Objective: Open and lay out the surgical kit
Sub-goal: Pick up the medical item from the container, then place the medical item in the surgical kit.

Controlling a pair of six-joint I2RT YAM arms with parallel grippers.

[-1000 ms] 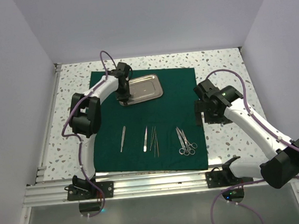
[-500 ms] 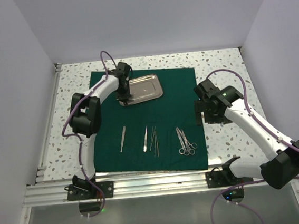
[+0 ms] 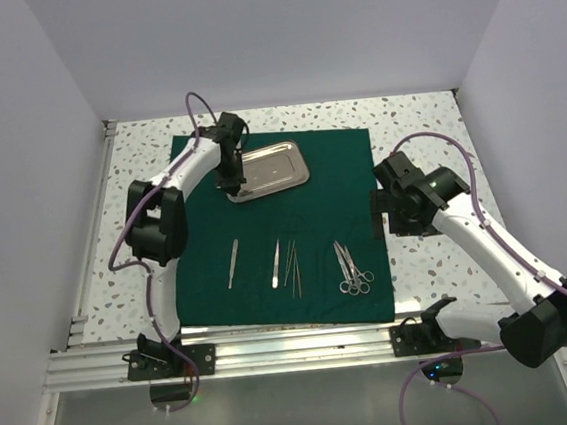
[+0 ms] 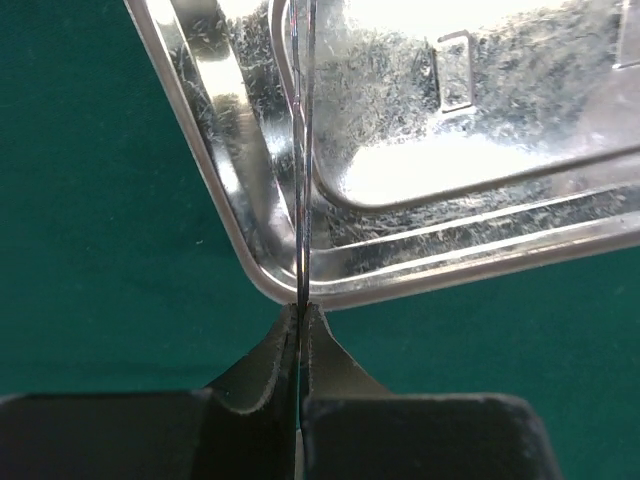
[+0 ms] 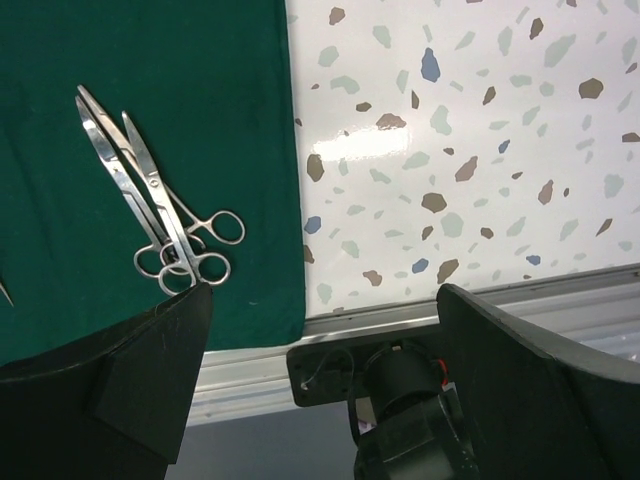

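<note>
The dark green drape [image 3: 303, 206] lies spread flat on the table. The shiny steel tray [image 3: 277, 168] sits on its far part. My left gripper [image 3: 230, 180] is at the tray's left near corner, shut on a thin silver instrument [image 4: 302, 150] seen edge-on, rising from the gripper [image 4: 300, 310] over the tray's rim [image 4: 215, 200]. On the drape's near part lie tweezers [image 3: 233, 263], a second pair [image 3: 276, 263], thin probes [image 3: 292, 268] and ring-handled scissors [image 3: 350, 267]. My right gripper [image 3: 380, 221] hangs open and empty over the drape's right edge; the right wrist view shows the scissors [image 5: 160, 215] left of the gripper [image 5: 322, 300].
The terrazzo tabletop [image 5: 460, 150] shows right of the drape. An aluminium rail [image 3: 296, 347] with the arm bases runs along the near edge. White walls close in the back and both sides.
My left arm has shifted slightly left and back, with the gripper staying at the tray's left corner. My right arm has barely moved.
</note>
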